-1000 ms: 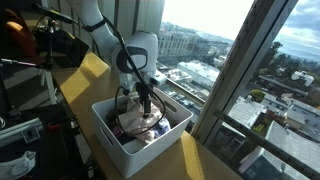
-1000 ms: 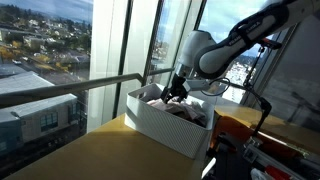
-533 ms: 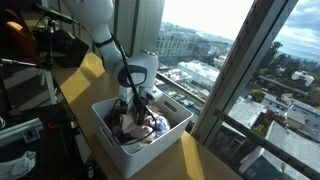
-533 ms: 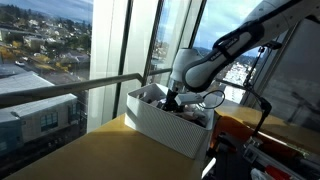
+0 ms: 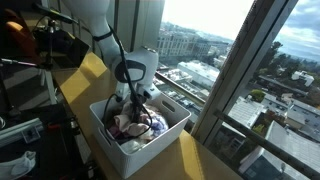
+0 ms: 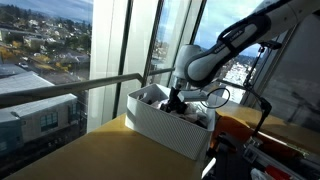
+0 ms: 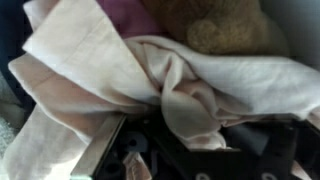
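Cream cloth [image 7: 95, 60], soft and heavily creased, fills most of the wrist view. One bunched fold of it drops down right at the claw [image 7: 185, 140], between the dark finger parts along the bottom edge. The fold sits in the gap between the fingers. The view is too close and blurred to tell whether the jaws are pinching it or only standing around it, or how wide they stand.

In both exterior views the claw [image 5: 135, 108] [image 6: 172, 103] is sunk low inside a white bin [image 5: 152, 150] [image 6: 158, 128], its tip hidden among the heaped fabrics. The cream cloth lies near the top of that heap, directly under the wrist.

Behind the cream cloth in the wrist view a strip of dark pink fabric [image 7: 125, 12] shows at the top edge. Beside it is a brown, fuzzy thing [image 7: 222, 25] that cannot be made out further.

The bin stands on a tan wooden tabletop [image 5: 205, 160] [image 6: 95, 150], close to tall windows. The robot arm [image 5: 100, 25] [image 6: 245, 40] bends down into the bin from above. A grey railing [image 6: 90, 86] runs along the glass, and a dark window frame [image 5: 240, 75] slants across an exterior view. City buildings [image 5: 185, 45] lie far below in daylight.
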